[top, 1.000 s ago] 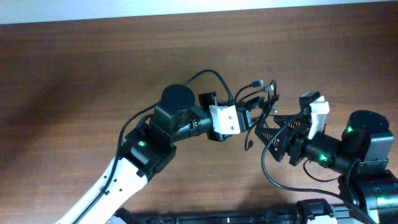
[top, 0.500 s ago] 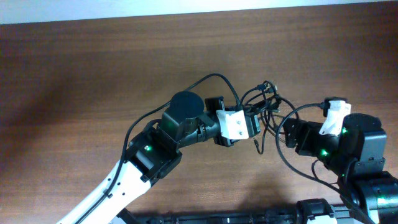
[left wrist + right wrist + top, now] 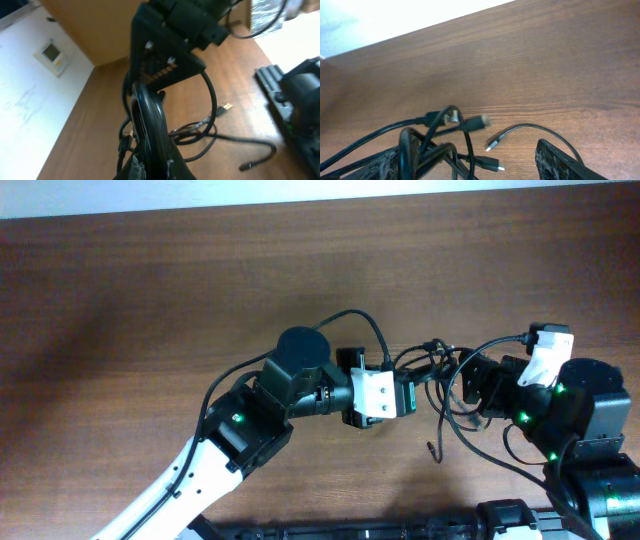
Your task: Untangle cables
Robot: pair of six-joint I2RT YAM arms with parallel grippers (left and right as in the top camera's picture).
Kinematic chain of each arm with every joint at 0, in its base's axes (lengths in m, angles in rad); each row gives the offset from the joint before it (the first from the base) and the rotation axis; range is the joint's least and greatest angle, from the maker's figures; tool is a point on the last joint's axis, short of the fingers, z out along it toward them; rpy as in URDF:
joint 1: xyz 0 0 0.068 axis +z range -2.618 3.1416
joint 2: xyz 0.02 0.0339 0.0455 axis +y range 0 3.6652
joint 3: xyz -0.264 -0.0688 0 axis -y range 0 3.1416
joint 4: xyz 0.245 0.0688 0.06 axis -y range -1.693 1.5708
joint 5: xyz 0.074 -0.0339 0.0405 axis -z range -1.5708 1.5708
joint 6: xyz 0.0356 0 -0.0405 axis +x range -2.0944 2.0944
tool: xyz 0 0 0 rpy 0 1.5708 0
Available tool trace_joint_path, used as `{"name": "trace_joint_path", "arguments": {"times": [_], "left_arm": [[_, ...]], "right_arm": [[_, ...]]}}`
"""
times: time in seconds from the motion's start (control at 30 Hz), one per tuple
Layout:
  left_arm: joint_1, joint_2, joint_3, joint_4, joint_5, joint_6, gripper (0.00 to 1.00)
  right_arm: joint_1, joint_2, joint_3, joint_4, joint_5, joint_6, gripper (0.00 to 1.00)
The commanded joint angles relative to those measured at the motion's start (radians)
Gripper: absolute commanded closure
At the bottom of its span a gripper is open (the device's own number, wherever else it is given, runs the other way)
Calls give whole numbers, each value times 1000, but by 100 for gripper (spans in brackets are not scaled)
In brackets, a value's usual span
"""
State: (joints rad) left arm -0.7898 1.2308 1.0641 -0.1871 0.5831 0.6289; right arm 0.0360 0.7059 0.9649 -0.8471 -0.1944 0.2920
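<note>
Biggest worry imo: the cables (image 3: 440, 370) are one bunched knot hanging between the two arms, right of centre over the table (image 3: 150, 300). In the right wrist view a couple of loops look hooked round one finger (image 3: 387, 162) of the right gripper (image 3: 478, 385). If the arms pull apart like that, the knot prob just cinches tighter instead of opening up. Also, if that gripper closes where it is, it'd likely grab 2-3 strands at once, not a single end. The loose plug (image 3: 433, 448) dangling on the near side could snag on sth or whip around too. And a hard tug might yank the bundle out of the other side's pinch.

Grippers rn:
- left gripper (image 3: 408, 394): pressed together, pinching the cables at the left edge of the tangle, afaict several strands in one bite.
- right gripper: spread wide, not clamping anything. The tangle touches/drapes over that one finger, and the other finger (image 3: 565, 160) stands apart from it w/ nothing on it.
</note>
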Motion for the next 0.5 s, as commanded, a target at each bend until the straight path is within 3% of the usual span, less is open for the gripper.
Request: {"name": "trace_joint_path", "arguments": {"times": [0.0, 0.07, 0.23, 0.33, 0.47], "left_arm": [[-6, -2, 10, 6, 121, 27, 100], [-7, -2, 10, -1, 122, 61, 100], [-7, -2, 10, -9, 136, 110, 100], [-7, -2, 10, -8, 131, 110, 100], [-6, -2, 10, -10, -34, 109, 100]], "right_arm": [[-4, -1, 11, 8, -49, -79, 28], [-4, -1, 11, 13, -50, -79, 35], [-4, 26, 11, 14, -50, -79, 37], [-4, 54, 11, 14, -79, -79, 49], [-4, 81, 11, 6, -132, -79, 53]]}}
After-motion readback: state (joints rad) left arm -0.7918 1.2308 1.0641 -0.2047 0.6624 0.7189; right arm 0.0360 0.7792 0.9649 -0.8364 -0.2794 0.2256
